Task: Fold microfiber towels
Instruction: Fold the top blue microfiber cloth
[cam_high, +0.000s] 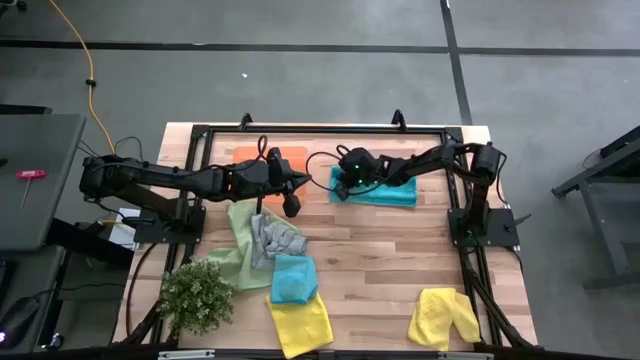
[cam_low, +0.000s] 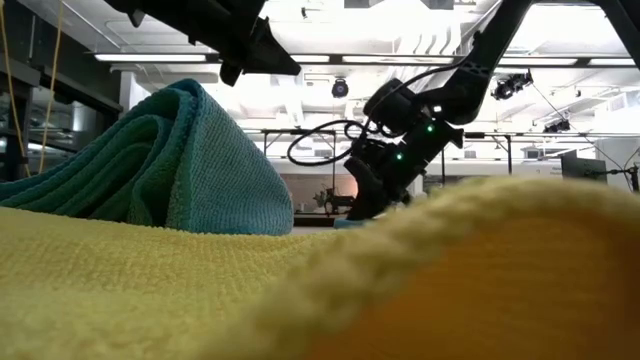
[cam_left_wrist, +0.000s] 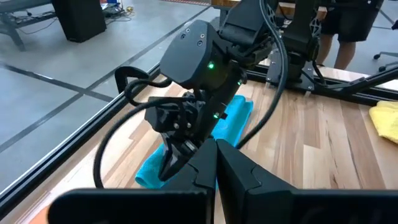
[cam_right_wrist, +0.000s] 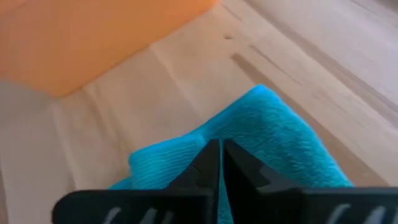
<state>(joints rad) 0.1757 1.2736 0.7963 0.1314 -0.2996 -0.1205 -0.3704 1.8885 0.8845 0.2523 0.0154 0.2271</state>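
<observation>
Plant (cam_high: 197, 297) — front-left corner of the table (cam_high: 380, 270); not part of the work.

Loose towels — a light green towel (cam_high: 237, 240), a grey towel (cam_high: 274, 238), a teal towel (cam_high: 294, 279) and a yellow towel (cam_high: 300, 322) lie overlapping in a heap left of centre; a second yellow towel (cam_high: 444, 318) lies well apart at the front right.

Left gripper (cam_high: 293, 208) — hangs near the back-centre beside the orange tray (cam_high: 272, 157), fingers closed on nothing.

Right gripper (cam_high: 338, 190) — down at the left end of the blue towel (cam_high: 375, 190) lying at the back of the table, just right of the tray. Fingers closed; the right wrist view shows them pinched on a raised edge of that towel (cam_right_wrist: 267, 137).

Step in hand, as judged — taking one end of the blue towel to carry it over onto itself. To do it well: keep the pinch on a single layer, lift only enough to clear the cloth, travel straight along the towel's length so the edges meet, and keep clear of the left gripper close by.

Views compared — the high view alone gives the whole layout and every towel. The right wrist view alone shows the pinch itself. The left wrist view shows the right gripper (cam_left_wrist: 176, 155) from outside, tip down on the blue towel (cam_left_wrist: 233, 115), and a person's legs beyond the table. The low view is mostly blocked by yellow (cam_low: 150, 290) and teal (cam_low: 180, 160) cloth close to the lens — it shows the right arm only from afar.
</observation>
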